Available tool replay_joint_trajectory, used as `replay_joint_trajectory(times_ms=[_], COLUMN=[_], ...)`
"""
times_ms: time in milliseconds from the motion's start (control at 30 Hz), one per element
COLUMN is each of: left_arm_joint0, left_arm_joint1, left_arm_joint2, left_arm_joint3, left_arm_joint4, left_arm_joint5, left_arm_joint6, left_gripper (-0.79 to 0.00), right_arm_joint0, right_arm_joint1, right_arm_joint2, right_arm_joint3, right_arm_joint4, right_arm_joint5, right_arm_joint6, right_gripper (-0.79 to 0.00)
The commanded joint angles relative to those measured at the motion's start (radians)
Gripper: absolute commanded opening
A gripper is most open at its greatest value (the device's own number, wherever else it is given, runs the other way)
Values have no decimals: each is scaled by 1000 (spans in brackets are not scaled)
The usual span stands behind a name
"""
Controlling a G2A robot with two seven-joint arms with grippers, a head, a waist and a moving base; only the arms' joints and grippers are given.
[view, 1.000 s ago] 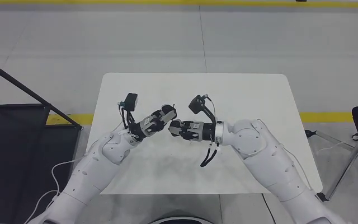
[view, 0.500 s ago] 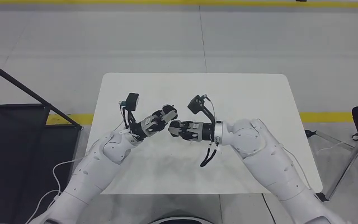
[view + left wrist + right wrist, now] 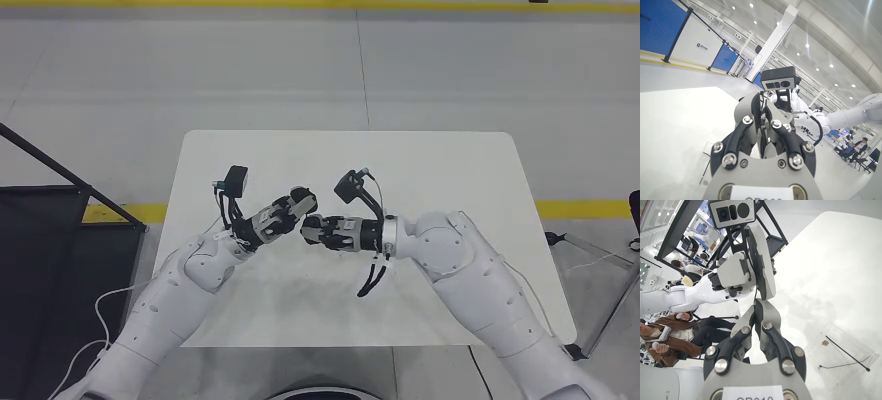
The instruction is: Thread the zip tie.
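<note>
Zip tie [image 3: 755,294] is being held in the air above the desk [image 3: 450,170], strung as a thin black strand between two claws that are meeting tip to tip over the desk's middle.

Nearest, it is being pinched by the right claw [image 3: 756,311], whose fingers are pressed together on it at the very tips. Just beyond, it is running between the pads of the left claw [image 3: 762,109], part open and not holding it. Which end is being held by the right claw cannot be told.

Handling, as judged: next to no weight is being carried. The tie looks thin, springy and slick, so twisting or slipping in the pads is being risked more than breakage. The tail should be gripped close to its tip, so that little free length is left to whip. The head should be gripped by its sides, so that the slot is not being covered by a pad.

Farther out, a clear tray [image 3: 832,355] is lying on the desk, well apart from both claws. Two spares are being kept in it, a straight spare tie [image 3: 847,352] and a curved spare tie [image 3: 838,366], crossing near one end. A small brown scrap [image 3: 825,343] is lying beside them.
</note>
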Motion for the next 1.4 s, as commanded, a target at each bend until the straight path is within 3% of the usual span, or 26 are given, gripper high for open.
replay_joint_trajectory(times_ms=[0,367,433,700,733,800,867,900,967,1133,1367], left_arm_joint0=[1,5,5,7,7,7,7,7,8,22,42], left_arm_joint1=[-1,-6,-6,-9,-9,-9,-10,-10,-10,-13,-18], left_arm_joint2=[-2,-11,-13,-18,-18,-21,-27,-33,-48,-85,-117], left_arm_joint3=[0,-1,-2,-2,-2,-1,0,3,5,8,16], left_arm_joint4=[0,5,5,3,3,5,10,20,52,157,230], left_arm_joint5=[0,0,0,0,0,0,0,0,0,20,32], left_arm_joint6=[-2,-4,-5,-12,-12,-11,-6,-1,15,80,152], left_gripper=[-631,-659,-785,-785,-785,-785,-785,-785,-785,-785,-785], right_arm_joint0=[0,0,0,-1,-1,-1,-3,-7,-18,-75,-153], right_arm_joint1=[-1,-4,-5,-7,-8,-8,-7,-6,-1,26,64], right_arm_joint2=[0,3,4,6,6,8,16,22,41,125,224], right_arm_joint3=[1,3,4,5,6,7,8,8,4,-31,-156], right_arm_joint4=[0,0,-1,0,0,-1,1,2,-2,-49,-212], right_arm_joint5=[0,3,3,6,7,9,11,9,8,42,233], right_arm_joint6=[1,5,6,6,7,7,4,3,-1,11,106], right_gripper=[-785,-785,-785,-785,-705,-462,-123,-43,0,0,0])
